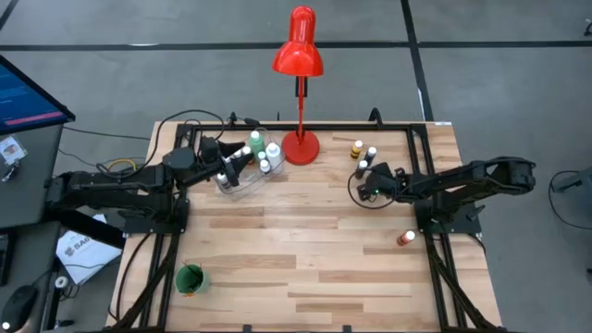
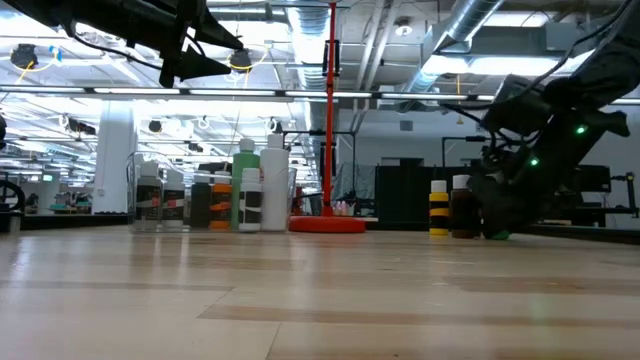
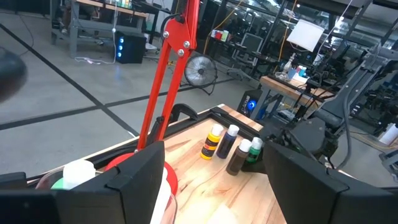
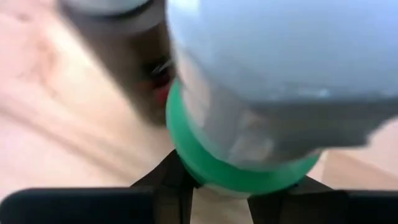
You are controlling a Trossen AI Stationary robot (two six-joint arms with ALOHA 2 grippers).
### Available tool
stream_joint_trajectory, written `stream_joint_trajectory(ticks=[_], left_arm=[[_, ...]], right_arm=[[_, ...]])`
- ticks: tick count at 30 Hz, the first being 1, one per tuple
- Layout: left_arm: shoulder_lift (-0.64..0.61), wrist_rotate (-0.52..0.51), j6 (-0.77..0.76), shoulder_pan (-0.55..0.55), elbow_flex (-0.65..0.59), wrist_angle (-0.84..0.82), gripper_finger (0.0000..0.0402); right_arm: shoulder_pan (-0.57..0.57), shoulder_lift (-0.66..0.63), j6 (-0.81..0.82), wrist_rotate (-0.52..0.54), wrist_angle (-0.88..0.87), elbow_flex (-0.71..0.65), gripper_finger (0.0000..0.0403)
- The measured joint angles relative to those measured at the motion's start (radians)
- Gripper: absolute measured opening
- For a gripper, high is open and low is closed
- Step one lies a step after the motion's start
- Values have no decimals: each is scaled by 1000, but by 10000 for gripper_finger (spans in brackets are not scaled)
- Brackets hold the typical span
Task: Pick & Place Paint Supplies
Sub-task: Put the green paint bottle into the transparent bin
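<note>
the right gripper [image 1: 372, 188] is lowered at the far right of the tabletop [image 1: 305, 259], its fingers drawn in around a green paint bottle [image 4: 242, 168] with a white cap; the bottle fills the right wrist view and sits between the two fingers, though whether they are pressing on it cannot be told. just beside it stand a yellow bottle [image 1: 357, 148], a dark bottle [image 1: 371, 154] and a brown one [image 3: 239, 157]. a red-orange bottle [image 1: 405, 238] lies apart near the right edge.

the left gripper [image 1: 242, 165] is held above the table at the far left, its fingers spread wide and empty, over a clear container [image 1: 239, 182] in which several bottles [image 1: 262, 153] are gathered. a red desk lamp [image 1: 299, 55] stands at the far edge between the two groups, and a green cup [image 1: 190, 278] sits near the left corner.

beyond the pale wooden planks, a large hall with ceiling ducts, desks, a fan and monitors is seen.
</note>
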Motion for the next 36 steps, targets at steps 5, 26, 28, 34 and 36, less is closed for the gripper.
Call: stream_joint_trajectory(ticks=[5, 26, 28, 34, 36], left_arm=[[0, 0, 0, 0, 0, 0, 265], [0, 0, 0, 0, 0, 0, 265], [0, 0, 0, 0, 0, 0, 265], [0, 0, 0, 0, 0, 0, 265], [0, 0, 0, 0, 0, 0, 265]], right_arm=[[65, -106, 62, -45, -152, -2, 98], [342, -150, -27, -194, -159, 234, 98], [333, -65, -110, -193, -143, 297, 98], [299, 212, -381, -227, 11, 473, 98], [274, 301, -448, -295, 70, 537, 102]])
